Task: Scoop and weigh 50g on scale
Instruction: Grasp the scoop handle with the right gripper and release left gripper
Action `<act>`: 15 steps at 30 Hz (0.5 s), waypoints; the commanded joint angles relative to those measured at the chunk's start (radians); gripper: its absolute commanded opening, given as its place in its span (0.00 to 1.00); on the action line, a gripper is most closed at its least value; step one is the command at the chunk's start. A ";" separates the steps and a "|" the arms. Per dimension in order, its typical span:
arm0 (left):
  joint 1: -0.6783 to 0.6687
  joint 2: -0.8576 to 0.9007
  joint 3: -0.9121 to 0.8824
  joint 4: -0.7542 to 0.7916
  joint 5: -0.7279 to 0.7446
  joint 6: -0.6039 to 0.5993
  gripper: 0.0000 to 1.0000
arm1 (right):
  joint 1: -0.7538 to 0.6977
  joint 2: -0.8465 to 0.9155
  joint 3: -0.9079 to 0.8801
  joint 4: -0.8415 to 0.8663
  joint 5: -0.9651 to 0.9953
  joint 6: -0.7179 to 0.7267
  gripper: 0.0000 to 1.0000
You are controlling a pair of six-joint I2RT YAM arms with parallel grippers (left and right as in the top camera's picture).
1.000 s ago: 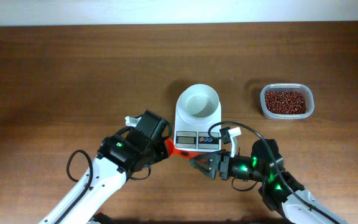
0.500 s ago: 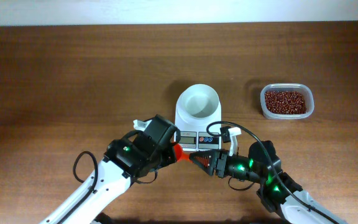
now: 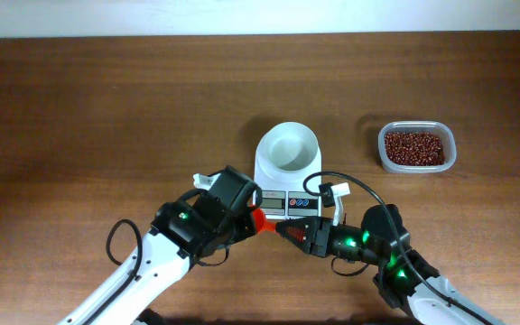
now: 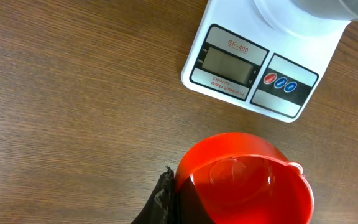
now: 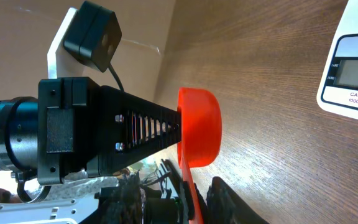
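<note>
Wooden table: scale mid-table, red scoop just in front of its display, clenched by left jaws; handle lying between right jaws, grip there impossible to tell.

Far and left, the brown wooden table lies open. A clear gap separates the small white bowl-topped digital scale from the clear plastic tub of red beans. Just near the scale, the left gripper, red plastic scoop and right gripper crowd together.
</note>
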 commanded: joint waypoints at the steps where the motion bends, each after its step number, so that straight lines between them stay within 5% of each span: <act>1: -0.005 0.002 -0.003 0.002 0.007 -0.040 0.00 | 0.007 0.002 0.016 0.004 -0.014 0.005 0.34; 15: -0.005 0.002 -0.003 0.009 0.007 -0.070 0.00 | 0.007 0.002 0.016 0.004 -0.013 0.005 0.26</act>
